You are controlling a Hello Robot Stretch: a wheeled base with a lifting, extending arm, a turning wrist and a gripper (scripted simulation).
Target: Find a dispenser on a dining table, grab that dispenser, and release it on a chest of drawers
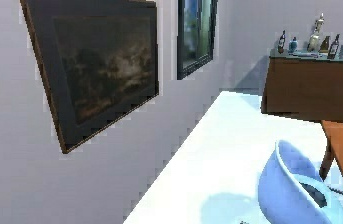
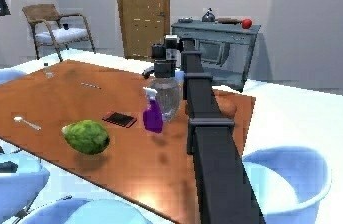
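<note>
A clear dispenser bottle (image 2: 153,108) behind a purple spray bottle stands on the brown dining table (image 2: 59,100) in the arm side view, near the table's right side. My arm's dark bar rises from the bottom edge and ends just behind the bottle. The gripper (image 2: 160,78) shows there as a dark body right above the bottle. With the bottle standing on the table at the gripper, I cannot tell whether the gripper holds anything. A brown chest of drawers (image 1: 314,88) with several bottles on top stands at the far right of the forward view.
On the table lie a green round thing (image 2: 86,137), a black phone (image 2: 119,119) and a spoon (image 2: 24,122). Light blue chairs (image 2: 289,175) ring the table. A grey cabinet (image 2: 219,48) stands beyond it. Two framed pictures (image 1: 104,60) hang on the near wall.
</note>
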